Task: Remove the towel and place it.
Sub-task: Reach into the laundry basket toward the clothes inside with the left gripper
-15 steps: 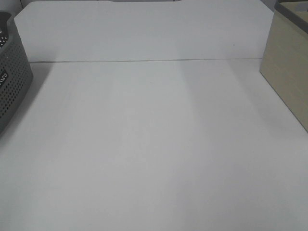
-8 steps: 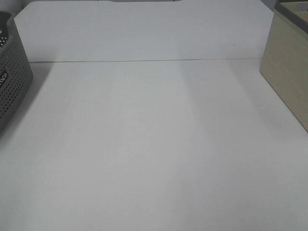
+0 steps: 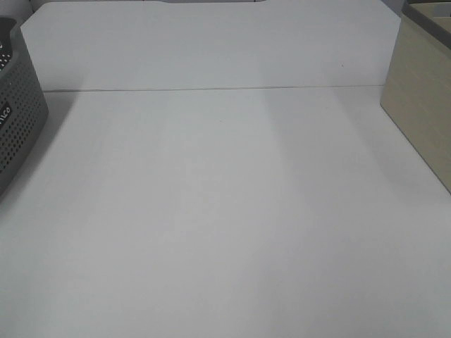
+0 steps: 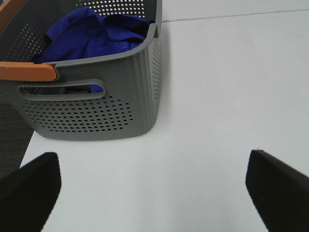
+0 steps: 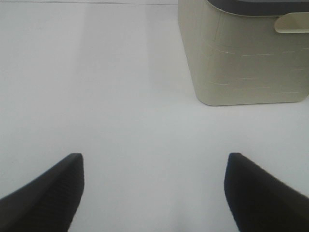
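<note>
The deep blue towel (image 4: 91,31) lies crumpled inside a grey perforated basket (image 4: 96,104) with an orange handle, seen in the left wrist view. My left gripper (image 4: 154,188) is open and empty over the white table, a short way in front of the basket. My right gripper (image 5: 154,191) is open and empty over the table, short of a beige bin (image 5: 241,58). Neither gripper shows in the exterior high view, and the towel is hidden there.
In the exterior high view the grey basket (image 3: 17,105) stands at the left edge and the beige bin (image 3: 423,105) at the right edge. A white back panel (image 3: 211,46) rises behind the white table (image 3: 225,211).
</note>
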